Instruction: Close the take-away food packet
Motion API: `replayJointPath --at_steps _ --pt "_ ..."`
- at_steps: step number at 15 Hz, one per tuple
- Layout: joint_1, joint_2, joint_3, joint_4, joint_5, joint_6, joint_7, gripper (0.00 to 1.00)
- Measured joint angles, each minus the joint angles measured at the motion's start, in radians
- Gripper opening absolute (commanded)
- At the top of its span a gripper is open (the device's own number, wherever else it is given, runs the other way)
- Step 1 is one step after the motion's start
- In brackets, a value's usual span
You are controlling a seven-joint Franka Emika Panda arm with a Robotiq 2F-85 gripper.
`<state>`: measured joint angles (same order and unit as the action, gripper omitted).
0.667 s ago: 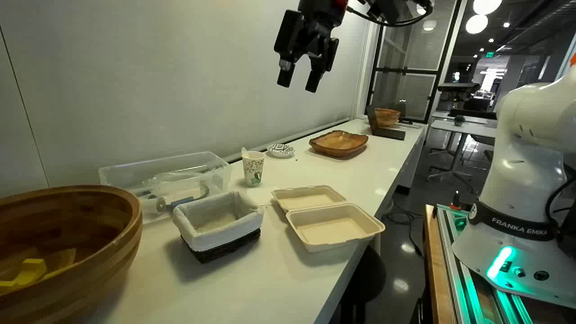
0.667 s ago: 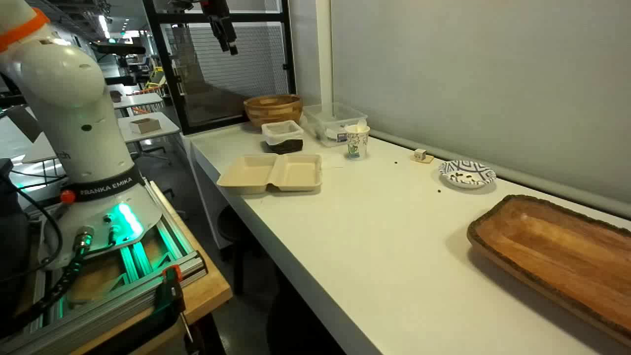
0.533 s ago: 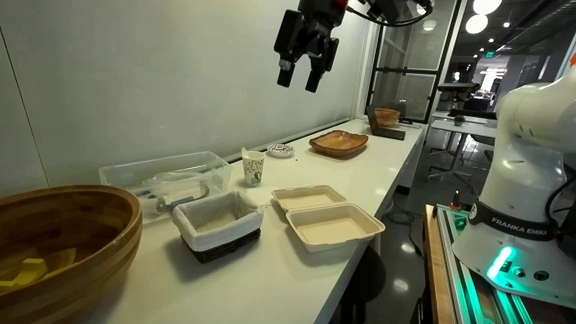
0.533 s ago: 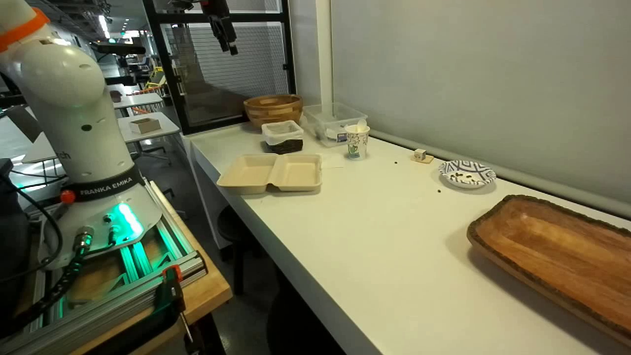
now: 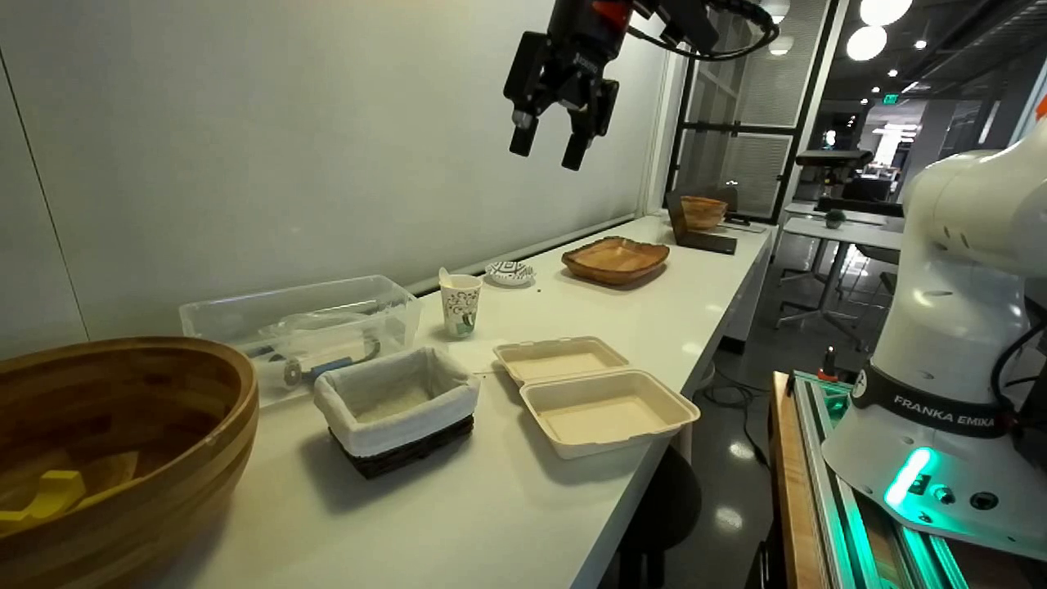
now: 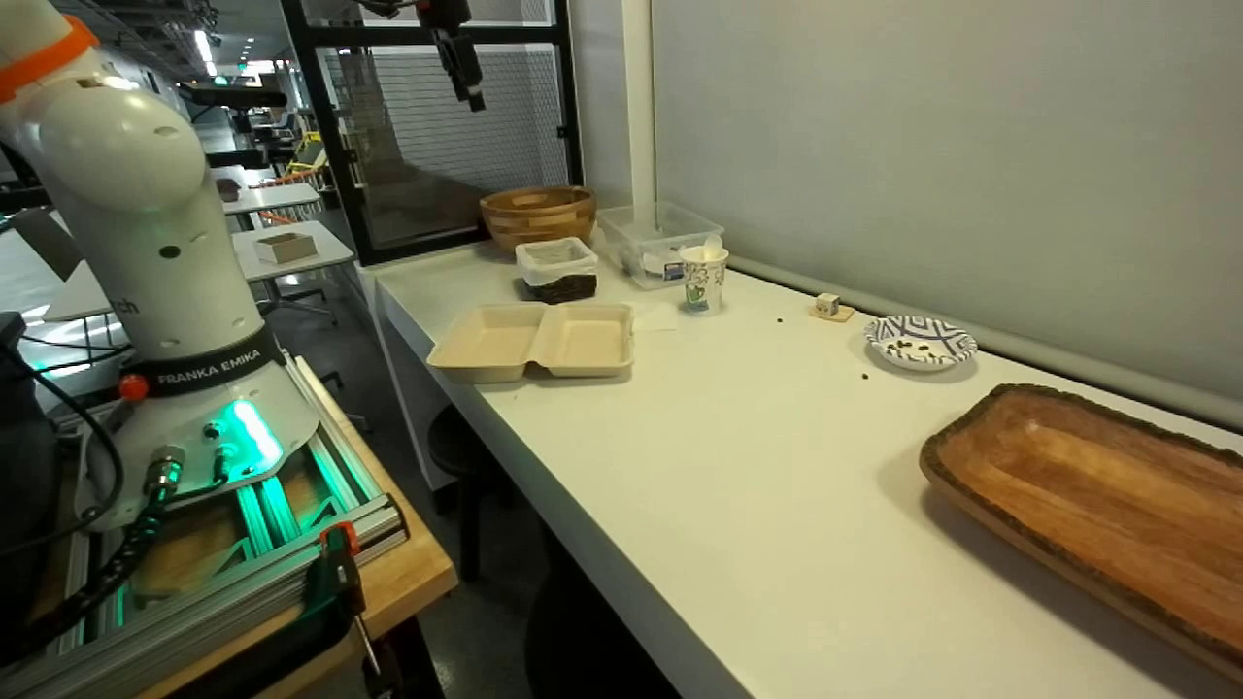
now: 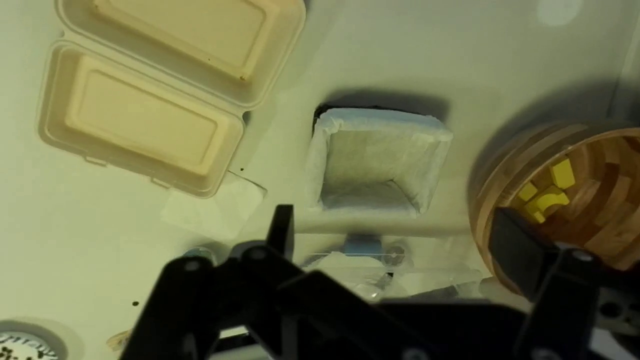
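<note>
The beige take-away food packet lies open and flat on the white table. It shows in both exterior views (image 5: 609,409) (image 6: 490,342) and at the upper left of the wrist view (image 7: 200,35). Its lid half (image 5: 564,360) lies folded back toward the wall; in the wrist view this half (image 7: 145,120) shows two small tabs on its edge. Both halves hold nothing. My gripper (image 5: 547,154) is open and empty, high above the table and apart from the packet. It also shows in an exterior view (image 6: 475,100) and the wrist view (image 7: 400,237), with fingers wide apart.
A white-lined tub with dark base (image 5: 401,409) stands beside the packet. A clear plastic tray (image 5: 311,303), a paper cup (image 5: 460,307) and a patterned bowl (image 6: 921,345) stand along the wall. A large wooden bowl (image 5: 164,458) and a wooden tray (image 6: 1097,485) flank the area.
My gripper has shifted slightly to the right in both exterior views, staying high and open. The packet and the other objects have not moved.
</note>
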<state>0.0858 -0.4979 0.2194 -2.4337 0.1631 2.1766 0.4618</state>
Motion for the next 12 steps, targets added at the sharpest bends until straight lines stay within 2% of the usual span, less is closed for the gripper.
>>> replayJointPath --at_steps 3,6,12 --pt "-0.028 -0.011 -0.081 -0.045 0.039 0.009 0.0 1.0" --pt "-0.066 -0.028 -0.151 -0.121 0.076 0.069 -0.011 1.0" --pt "-0.197 -0.028 -0.213 -0.296 0.059 0.208 -0.026 1.0"
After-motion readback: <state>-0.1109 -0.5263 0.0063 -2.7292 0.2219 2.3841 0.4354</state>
